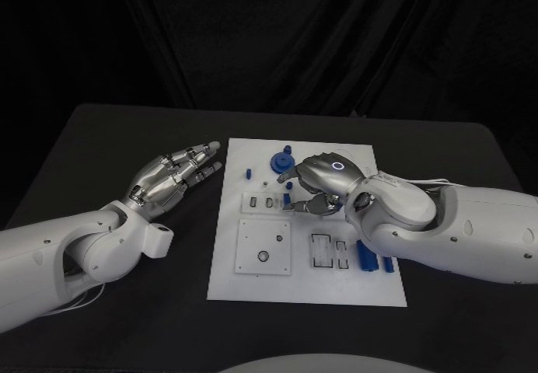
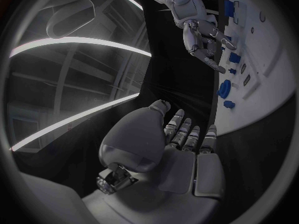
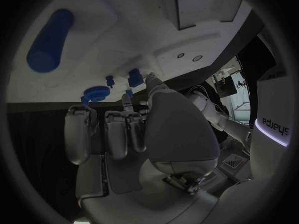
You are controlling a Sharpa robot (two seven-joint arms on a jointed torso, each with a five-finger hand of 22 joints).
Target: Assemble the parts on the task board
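My left robot hand [image 1: 174, 177] hangs flat and spread, holding nothing, over the black worktop [image 1: 112, 140] just beside the task board's [image 1: 302, 289] left edge. On the board, a blue disc part [image 1: 281, 161] sits near its far edge, small blue part [image 1: 249, 172] just left of the disc, and two blue cylinders [image 1: 365, 255] lie near its right edge. My right robot hand [image 1: 319, 183] is curled over the board's upper middle, fingertips down by the slots; can't tell if it's pinching anything. Risk: a tilted insert could jam or knock the disc.
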